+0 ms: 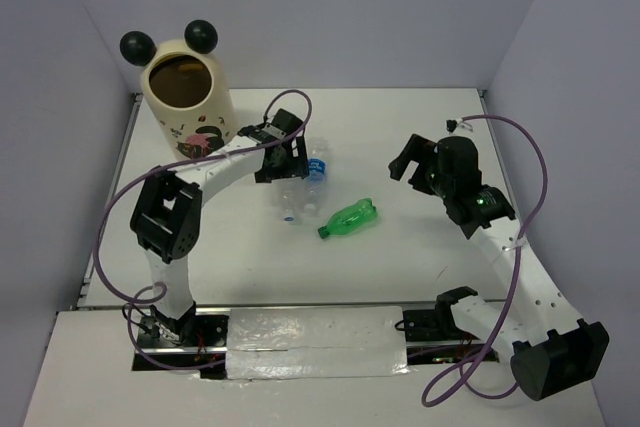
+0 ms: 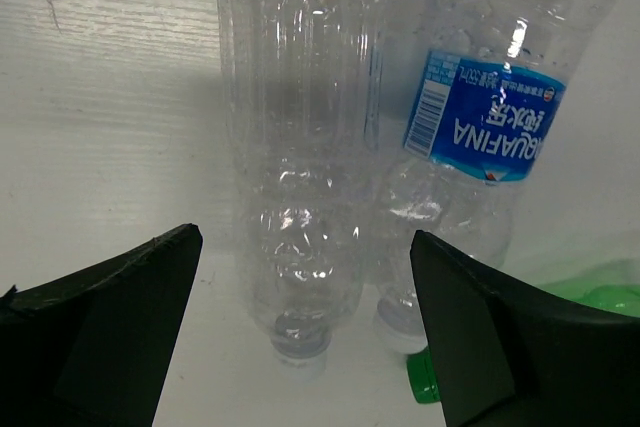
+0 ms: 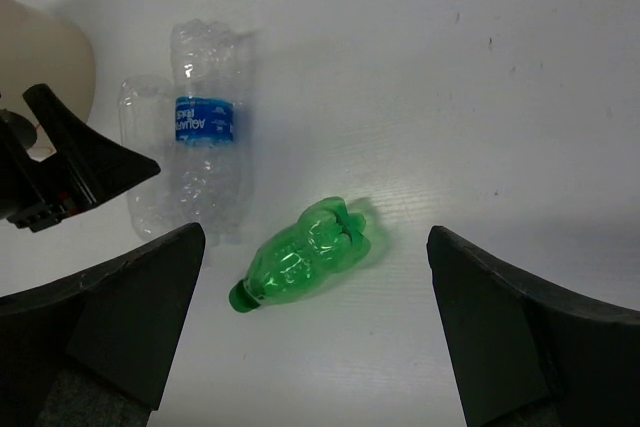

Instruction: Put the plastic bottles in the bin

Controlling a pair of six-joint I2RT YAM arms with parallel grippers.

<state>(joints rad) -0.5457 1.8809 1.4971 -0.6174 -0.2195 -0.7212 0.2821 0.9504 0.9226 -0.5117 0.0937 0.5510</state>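
— So, where do the bottles lie?

— All to the right of the bin (image 1: 222, 112) and nearer my bases than it is. The clear bottle (image 2: 300, 147) and the labelled bottle (image 2: 485, 127) lie side by side, touching, closest to the bin. The green bottle (image 1: 350, 218) lies apart from them, farther from the bin. I count only three, and the bin's inside is too dark to tell what it holds.

— And your pincers?

— My left pincer (image 2: 305, 327) hangs over the clear pair, jaws spread as wide as they go, gripping nothing. My right pincer (image 3: 315, 237) is also spread wide and empty, farther from the bin than the green bottle.

— How will they handle?

— Light, I judge. They look like empty thin plastic that dents under a squeeze and slips. I would take the clear one across its ribbed body at mid-length, not at the narrow neck. The snag is its neighbour: one finger has to enter that seam or shove the labelled one aside.

— What does each view add?

— My left wrist shows both caps pointing toward me and the label's print, while overhead my wrist covers part of that pair. Only the overhead view shows the bin's mouth and ears. My right wrist shows the green bottle's crumpled body and cap whole, plus a sliver of the bin.
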